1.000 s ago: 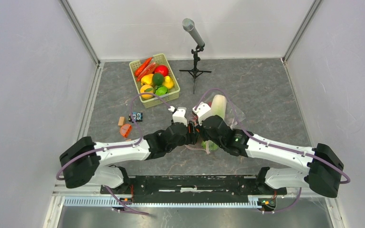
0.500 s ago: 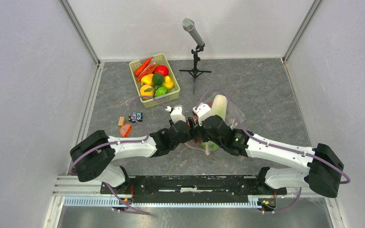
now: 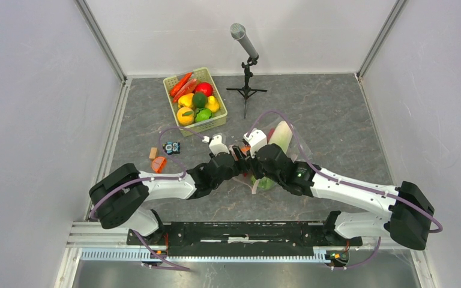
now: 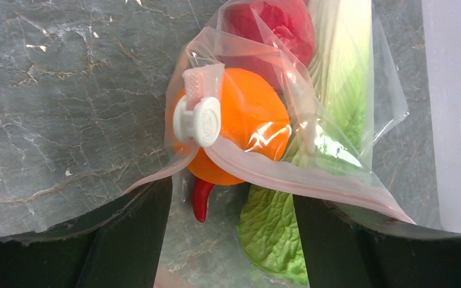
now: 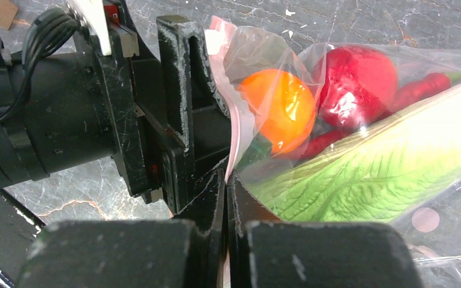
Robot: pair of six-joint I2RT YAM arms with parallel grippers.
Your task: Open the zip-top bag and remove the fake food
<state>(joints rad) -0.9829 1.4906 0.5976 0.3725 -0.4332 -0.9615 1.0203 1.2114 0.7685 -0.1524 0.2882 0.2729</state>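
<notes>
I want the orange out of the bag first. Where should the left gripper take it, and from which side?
Probably grip the orange across its widest middle, coming in from the zip strip edge nearest the left gripper, whose open jaws point at it. It is round, so only a centred grip should hold. The red piece and cabbage block the far side and the right.

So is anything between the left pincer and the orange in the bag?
Yes. Clear film of the zip-top bag covers the orange. The pink zip strip crosses the side nearest the pincer, and the white slider sits over its left. The left pincer faces them, open.
</notes>
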